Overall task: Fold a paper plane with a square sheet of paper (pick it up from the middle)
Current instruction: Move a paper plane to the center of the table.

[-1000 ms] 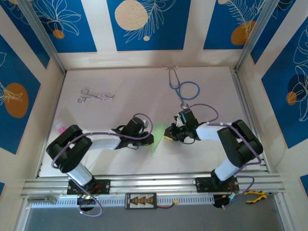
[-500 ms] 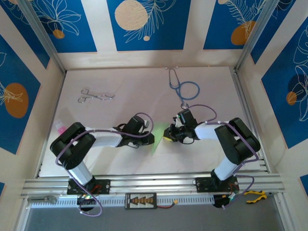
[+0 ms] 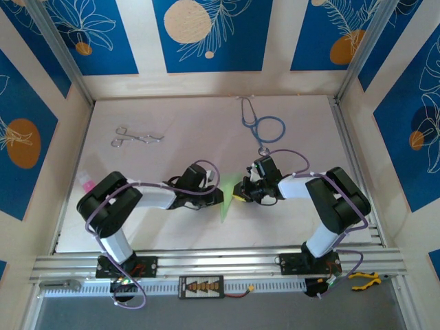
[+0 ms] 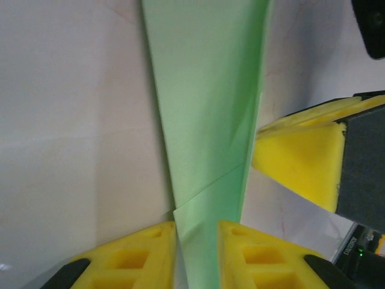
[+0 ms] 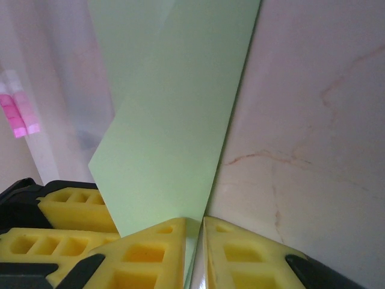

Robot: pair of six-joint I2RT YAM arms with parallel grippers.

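Has the plane (image 4: 204,108) between the yellow pads of the left tool (image 4: 197,232), part open around the green paper. Meets the edge of the same plane with the right tool (image 5: 194,226), likewise part open. Has it mid-worktop (image 3: 192,137), narrow tip toward the bases. Shows stethoscope (image 3: 265,127) and forceps (image 3: 137,137) well apart, farther back.

paper plane (image 4: 204,120): thin pale green paper, matt, smooth, sharp creases | surface (image 5: 313,120): pale, smooth, faint veining, slight sheen | pads (image 4: 274,259) of left jaws: yellow foam, matt, pocketed | forceps (image 3: 137,137): shiny metal | stethoscope (image 3: 256,127): smooth blue tubing
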